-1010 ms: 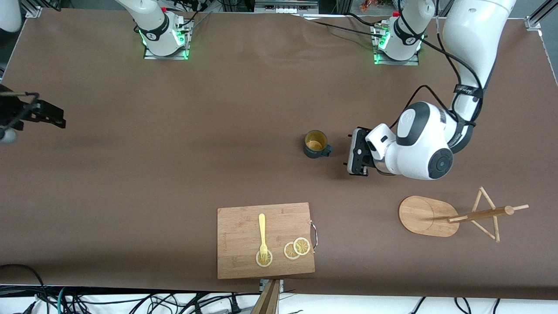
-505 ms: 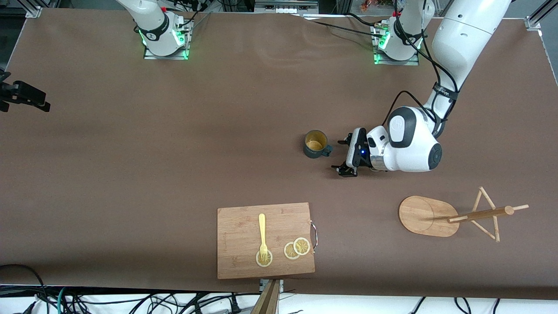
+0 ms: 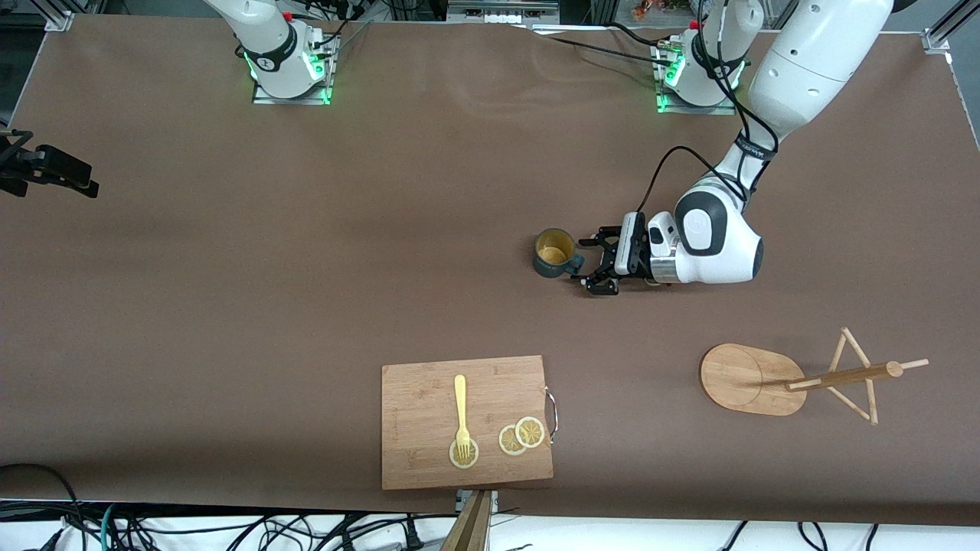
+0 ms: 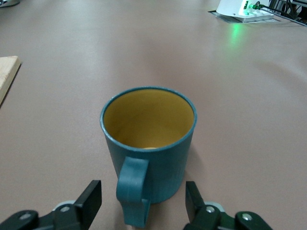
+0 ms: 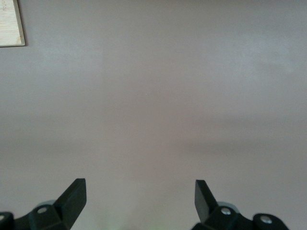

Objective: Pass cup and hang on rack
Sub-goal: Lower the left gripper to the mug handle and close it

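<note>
Cup (image 3: pixel 554 252) upright on surface (image 3: pixel 306 306), mid-table; left hand (image 3: pixel 596 264) at cup's 3 o'clock, fingers (image 4: pixel 91 199) spread astride handle, not touching; right hand (image 5: pixel 139 201) spread, waiting; rack (image 3: pixel 796 379) upright, 4 o'clock of cup.

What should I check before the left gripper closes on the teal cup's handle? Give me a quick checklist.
1. Cup upright on the table: ok.
2. Handle faces the left gripper and sits between its fingers: ok.
3. Left gripper fingers apart, not touching the handle: ok.
4. Right gripper open, waiting at the right arm's end of the table: ok.
5. Rack upright for hanging: ok.
</note>
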